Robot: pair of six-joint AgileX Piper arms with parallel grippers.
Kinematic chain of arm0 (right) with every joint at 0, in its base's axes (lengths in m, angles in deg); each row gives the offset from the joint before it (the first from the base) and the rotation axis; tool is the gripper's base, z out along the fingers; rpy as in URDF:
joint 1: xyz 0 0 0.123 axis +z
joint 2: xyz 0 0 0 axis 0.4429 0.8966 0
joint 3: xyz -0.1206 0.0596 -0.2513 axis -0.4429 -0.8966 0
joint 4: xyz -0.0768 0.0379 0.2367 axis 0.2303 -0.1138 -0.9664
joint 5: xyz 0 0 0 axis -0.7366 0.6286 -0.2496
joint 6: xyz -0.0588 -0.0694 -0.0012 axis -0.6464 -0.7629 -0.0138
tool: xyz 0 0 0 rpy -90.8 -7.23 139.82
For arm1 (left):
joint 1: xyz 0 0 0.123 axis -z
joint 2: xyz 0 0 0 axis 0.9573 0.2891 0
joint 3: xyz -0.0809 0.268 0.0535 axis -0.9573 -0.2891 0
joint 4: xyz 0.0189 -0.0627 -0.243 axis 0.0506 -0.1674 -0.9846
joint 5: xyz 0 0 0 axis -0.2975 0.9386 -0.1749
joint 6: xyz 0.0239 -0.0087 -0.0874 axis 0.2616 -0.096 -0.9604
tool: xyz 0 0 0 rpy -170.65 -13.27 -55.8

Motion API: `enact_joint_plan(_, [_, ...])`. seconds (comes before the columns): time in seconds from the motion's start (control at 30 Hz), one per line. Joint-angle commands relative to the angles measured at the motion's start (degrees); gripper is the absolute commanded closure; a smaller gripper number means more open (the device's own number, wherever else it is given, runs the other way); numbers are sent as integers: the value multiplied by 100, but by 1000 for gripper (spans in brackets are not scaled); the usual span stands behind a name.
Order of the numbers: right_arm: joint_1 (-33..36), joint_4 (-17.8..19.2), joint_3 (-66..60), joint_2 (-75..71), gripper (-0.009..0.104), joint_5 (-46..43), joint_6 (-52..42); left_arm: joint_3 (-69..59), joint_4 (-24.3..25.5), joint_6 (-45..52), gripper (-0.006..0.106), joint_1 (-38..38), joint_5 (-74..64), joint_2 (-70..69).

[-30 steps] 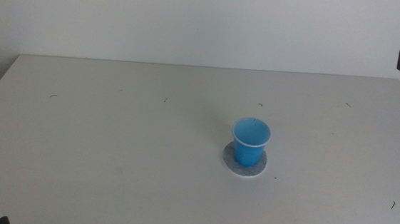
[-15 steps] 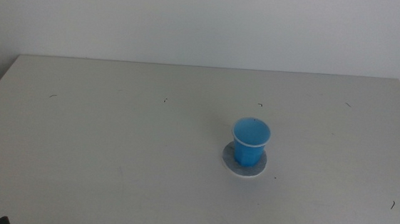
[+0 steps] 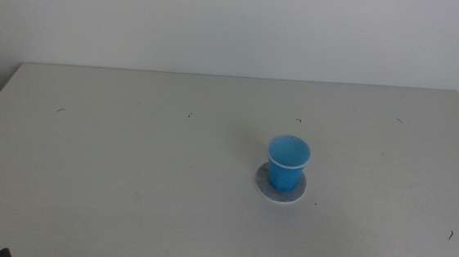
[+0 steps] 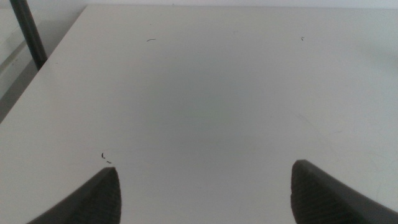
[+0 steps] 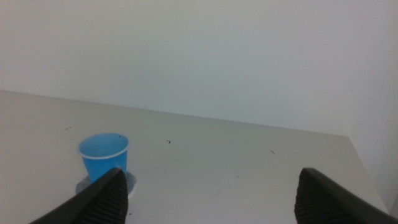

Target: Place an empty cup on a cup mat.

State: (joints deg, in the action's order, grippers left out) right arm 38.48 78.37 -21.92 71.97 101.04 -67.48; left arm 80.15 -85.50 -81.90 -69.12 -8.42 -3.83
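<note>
The small bright blue cup [image 3: 288, 161] stands upright on the round grey cup mat [image 3: 279, 191], right of the table's middle. It is empty, blue inside. In the right wrist view the cup [image 5: 104, 155] stands on the mat [image 5: 83, 185] beyond my right gripper [image 5: 208, 193], whose jaws are wide open, empty and well apart from it. My left gripper [image 4: 205, 186] is open and empty over bare table at the near left. Only a dark tip of the left gripper [image 3: 0, 253] shows at the middle view's bottom edge. The right arm is out of the middle view.
The white table [image 3: 127, 178] has a few small dark specks. A wall rises behind its far edge. A dark post [image 4: 28, 34] stands off the table's edge in the left wrist view.
The right arm's dark part at the right edge of the middle view has withdrawn out of view. The cup and mat have not moved.
</note>
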Motion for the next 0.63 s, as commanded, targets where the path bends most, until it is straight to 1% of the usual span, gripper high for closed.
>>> enact_joint_plan(0.0, [-39, 84, -81, -131, 1, -402, -84, 34, 2, -61, -5, -6, 384, -74])
enact_joint_plan(0.2, [-57, 179, -606, -336, 1, -402, -84, 34, 2, -61, -5, -6, 384, -74])
enact_joint_plan(0.4, [-57, 185, -924, -336, 1, -430, -84, 34, 2, -61, -5, -6, 384, -74])
enact_joint_plan(0.6, [-57, 185, -963, -336, 1, -314, -84, 34, 2, -61, -5, -6, 384, -74])
